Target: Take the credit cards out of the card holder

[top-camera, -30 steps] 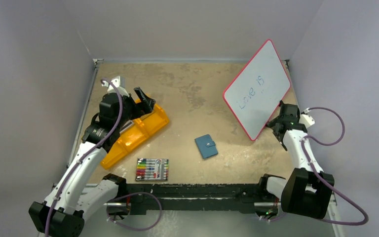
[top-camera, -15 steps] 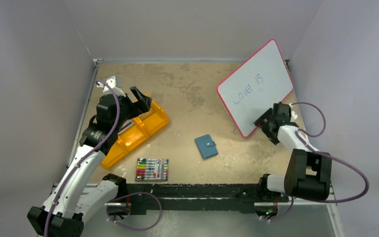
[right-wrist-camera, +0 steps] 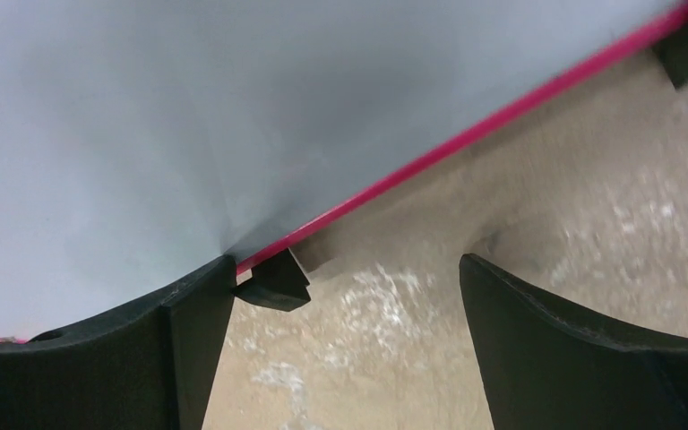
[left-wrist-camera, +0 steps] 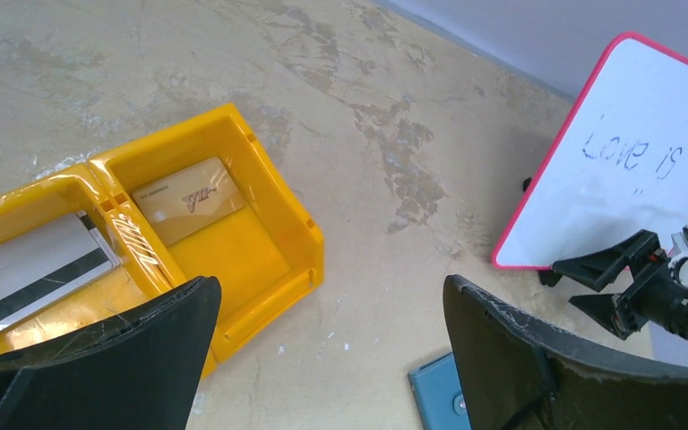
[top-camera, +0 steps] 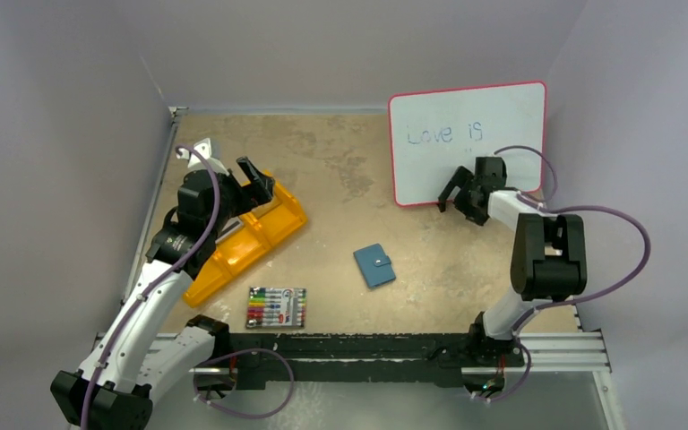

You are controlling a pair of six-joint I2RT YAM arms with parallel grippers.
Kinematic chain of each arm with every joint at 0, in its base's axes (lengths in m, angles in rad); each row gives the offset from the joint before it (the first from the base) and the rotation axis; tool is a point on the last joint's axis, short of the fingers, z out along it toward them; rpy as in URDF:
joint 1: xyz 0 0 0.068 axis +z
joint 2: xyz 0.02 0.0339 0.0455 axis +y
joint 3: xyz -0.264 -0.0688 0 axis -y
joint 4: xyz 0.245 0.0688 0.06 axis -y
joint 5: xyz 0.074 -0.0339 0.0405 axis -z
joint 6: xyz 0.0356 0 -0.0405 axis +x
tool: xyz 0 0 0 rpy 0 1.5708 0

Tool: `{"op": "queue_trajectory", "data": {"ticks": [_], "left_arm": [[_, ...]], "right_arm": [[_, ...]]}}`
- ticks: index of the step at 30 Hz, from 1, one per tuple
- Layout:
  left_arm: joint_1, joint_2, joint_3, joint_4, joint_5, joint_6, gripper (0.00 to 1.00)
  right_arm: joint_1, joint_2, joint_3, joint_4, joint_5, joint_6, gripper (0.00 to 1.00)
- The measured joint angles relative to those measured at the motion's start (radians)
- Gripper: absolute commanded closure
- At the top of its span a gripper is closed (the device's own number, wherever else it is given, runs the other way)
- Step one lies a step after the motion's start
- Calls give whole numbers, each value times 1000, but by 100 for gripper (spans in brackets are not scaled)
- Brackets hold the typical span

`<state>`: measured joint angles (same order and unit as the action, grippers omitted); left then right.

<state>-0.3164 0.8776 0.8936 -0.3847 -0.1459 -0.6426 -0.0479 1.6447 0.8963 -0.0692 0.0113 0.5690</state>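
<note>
At table centre the teal card holder (top-camera: 374, 265) lies closed, untouched; credit cards (left-wrist-camera: 188, 199) sit in the orange bin (left-wrist-camera: 269, 300), seemingly their drop-off, below the left gripper (top-camera: 258, 179), jaws released; the right gripper (top-camera: 455, 195), jaws spread and empty, is at the whiteboard (top-camera: 466, 134) foot

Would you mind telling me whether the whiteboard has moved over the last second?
Yes. The whiteboard has swung from a diagonal tilt to level and shifted toward the back wall, its nearest corner now closer to the card holder, which has stayed put.
</note>
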Motion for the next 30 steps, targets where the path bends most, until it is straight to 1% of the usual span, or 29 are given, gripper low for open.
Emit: {"op": "queue_trajectory", "data": {"ticks": [5,11,13,17,20,23,27,30], "left_arm": [[0,0,0,-2,-4,0,6],[0,5,0,-2,-6,0,6],[0,9,0,-2,-7,0,6],[0,15,0,-10,-18,0,6],[0,33,0,-28,-24,0,7],[0,82,1,-42,-22,0,6],[0,214,1,-32,0,0,6],[0,325,1,17,10,-4,6]], "right_arm": [[4,84,95,18,-2,-83,8],[4,103,100,89,-8,-175,8],[4,115,111,90,-15,-192,11],[13,136,149,92,-33,-234,11],[35,97,136,91,-38,-249,9],[72,2,98,89,-55,-255,8],[122,-138,37,101,-84,-256,7],[141,-208,-18,109,-130,-254,6]]}}
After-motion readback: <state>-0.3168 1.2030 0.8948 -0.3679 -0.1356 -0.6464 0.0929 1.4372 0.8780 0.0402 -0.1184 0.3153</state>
